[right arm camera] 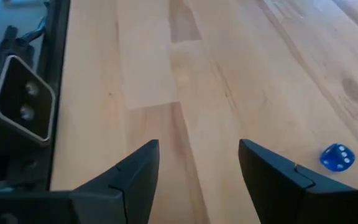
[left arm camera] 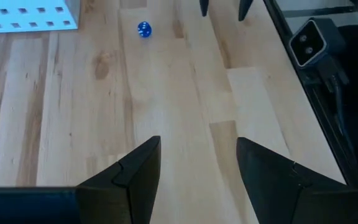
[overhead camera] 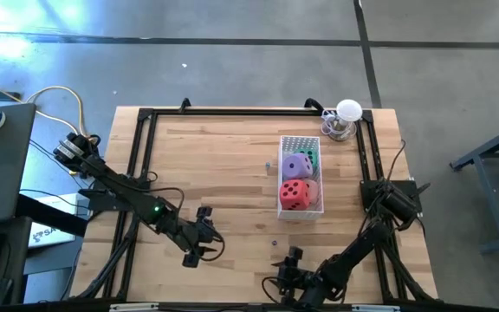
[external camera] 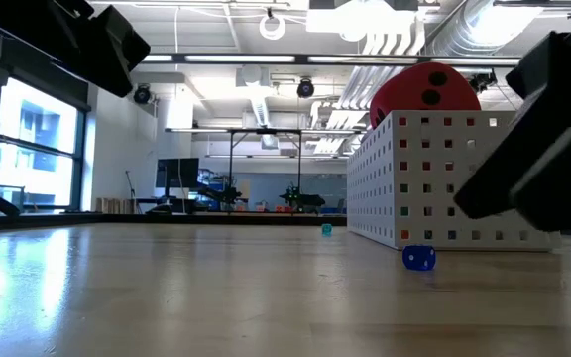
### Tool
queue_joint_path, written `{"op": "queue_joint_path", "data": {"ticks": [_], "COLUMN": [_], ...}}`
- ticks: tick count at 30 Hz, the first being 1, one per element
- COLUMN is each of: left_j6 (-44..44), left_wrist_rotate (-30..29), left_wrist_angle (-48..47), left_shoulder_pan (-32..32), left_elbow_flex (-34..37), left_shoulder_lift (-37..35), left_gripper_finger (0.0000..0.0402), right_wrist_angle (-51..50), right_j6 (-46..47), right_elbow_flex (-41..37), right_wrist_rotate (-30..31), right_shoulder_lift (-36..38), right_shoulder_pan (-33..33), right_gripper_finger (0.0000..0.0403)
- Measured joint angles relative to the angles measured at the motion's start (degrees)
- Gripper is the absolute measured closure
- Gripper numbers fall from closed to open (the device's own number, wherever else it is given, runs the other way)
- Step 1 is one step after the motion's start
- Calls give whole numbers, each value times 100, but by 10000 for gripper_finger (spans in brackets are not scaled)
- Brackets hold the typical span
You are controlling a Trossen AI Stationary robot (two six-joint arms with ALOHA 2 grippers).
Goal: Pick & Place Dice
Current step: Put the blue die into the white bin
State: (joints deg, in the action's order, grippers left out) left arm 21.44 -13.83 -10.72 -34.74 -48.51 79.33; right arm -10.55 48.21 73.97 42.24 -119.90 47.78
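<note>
The large dice lie in a white perforated basket (overhead camera: 319, 206) right of the table's middle. The purple die (overhead camera: 297, 165) and green die (overhead camera: 311, 157) are toward the far end. The red die (overhead camera: 294, 194) is toward the near end, with a pink one (overhead camera: 313, 191) beside it. In the low view the red die (external camera: 424, 89) rises above the basket wall (external camera: 444, 178). My left gripper (overhead camera: 211, 237) hovers open over bare wood, left of the basket and nearer the front edge. My right gripper (overhead camera: 282, 267) stands open near the front edge, below the basket.
A tiny blue die with white pips (overhead camera: 274, 242) lies on the wood between my two grippers. A small teal die (external camera: 326, 229) lies farther off. A white-topped object (overhead camera: 345, 117) stands at the far right corner. A black frame (overhead camera: 141, 139) rims the table.
</note>
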Motion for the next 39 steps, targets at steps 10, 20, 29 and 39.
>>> {"op": "queue_joint_path", "data": {"ticks": [10, 20, 29, 39], "left_j6": [-40, 41, 245, 298], "left_wrist_rotate": [12, 40, 17, 16], "left_wrist_angle": [4, 8, 13, 9], "left_shoulder_pan": [-70, -188, -300, -335], "left_elbow_flex": [0, 0, 0, 0], "left_shoulder_lift": [0, 21, 35, 35], "left_gripper_finger": [199, 199, 199, 199], "right_wrist_angle": [-1347, -1961, -1956, -1968], "right_j6": [1178, 1537, 1432, 1484], "right_elbow_flex": [0, 0, 0, 0], "right_wrist_rotate": [-65, 470, 91, -21], "right_shoulder_lift": [0, -13, -50, -50], "right_shoulder_pan": [71, -180, -489, -698], "right_gripper_finger": [200, 200, 200, 200]}}
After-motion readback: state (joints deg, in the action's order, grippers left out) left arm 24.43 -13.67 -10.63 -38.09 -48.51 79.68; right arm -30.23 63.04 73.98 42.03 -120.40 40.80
